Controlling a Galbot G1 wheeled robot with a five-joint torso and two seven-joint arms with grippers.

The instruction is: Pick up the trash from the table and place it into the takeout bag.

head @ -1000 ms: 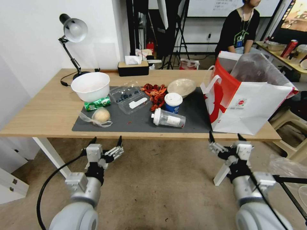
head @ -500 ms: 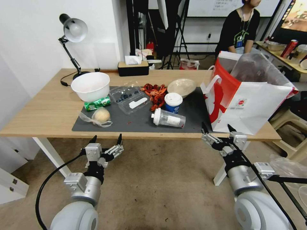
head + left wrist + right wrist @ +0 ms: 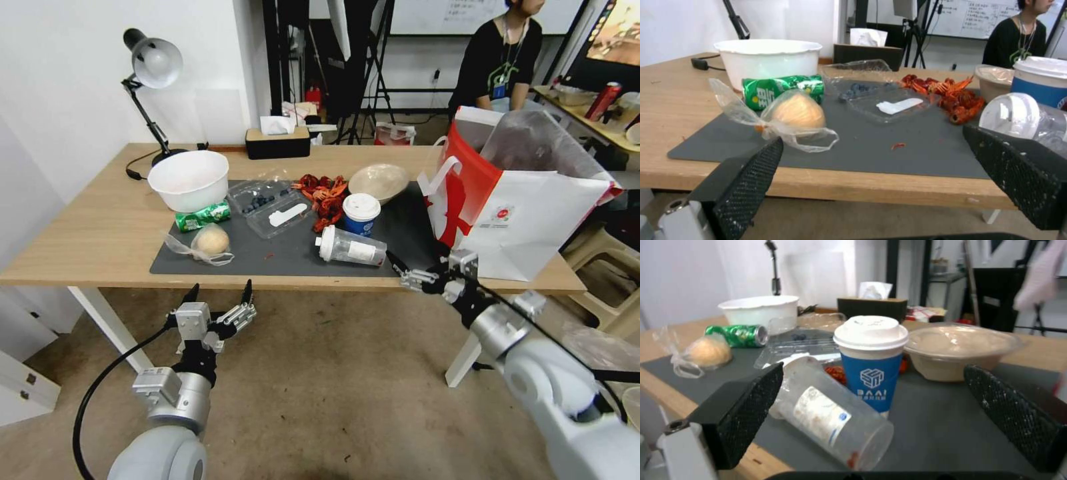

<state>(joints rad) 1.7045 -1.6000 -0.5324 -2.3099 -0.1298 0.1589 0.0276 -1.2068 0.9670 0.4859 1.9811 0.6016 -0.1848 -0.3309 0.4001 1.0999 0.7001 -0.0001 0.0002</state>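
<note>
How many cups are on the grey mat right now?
2. A blue paper cup stands upright near the mat's middle; a clear lidded cup lies on its side just in front of it, nearer the robot. None seem hidden.

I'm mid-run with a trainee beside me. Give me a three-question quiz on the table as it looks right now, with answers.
1. True or false: the clear lidded cup stands upright on the dark grey mat.
2. Which gripper is at the table's front edge near that cup? A) left gripper B) right gripper
3. Fill in: the blue paper cup wears a ____ lid.

Key
1. False: it lies on its side, lid end toward the bagged bun.
2. B: the right gripper has its fingers open, beside the takeout bag; the left gripper hangs open below the edge.
3. White.
</note>
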